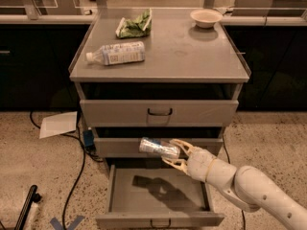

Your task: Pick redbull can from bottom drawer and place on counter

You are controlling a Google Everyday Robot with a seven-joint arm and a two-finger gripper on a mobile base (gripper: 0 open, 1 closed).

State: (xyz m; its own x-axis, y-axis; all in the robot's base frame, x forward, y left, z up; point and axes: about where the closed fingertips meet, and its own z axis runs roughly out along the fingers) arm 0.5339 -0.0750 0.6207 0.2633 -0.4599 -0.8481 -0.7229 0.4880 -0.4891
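My gripper (pixel 173 153) is shut on the redbull can (pixel 158 147), a slim silver can with blue patches held lying sideways. It hangs above the open bottom drawer (pixel 158 218), in front of the middle drawer's face. The drawer tray shows only the can's and arm's shadow inside. The counter (pixel 192 56) is the flat grey cabinet top above, well higher than the can. My pale arm comes in from the lower right.
On the counter lie a clear plastic bottle (pixel 116 53), a green bag (pixel 134 26) and a white bowl (pixel 206 17). A white sheet (pixel 58 124), cables (pixel 76 176) and a dark tool (pixel 26 207) are on the floor at the left.
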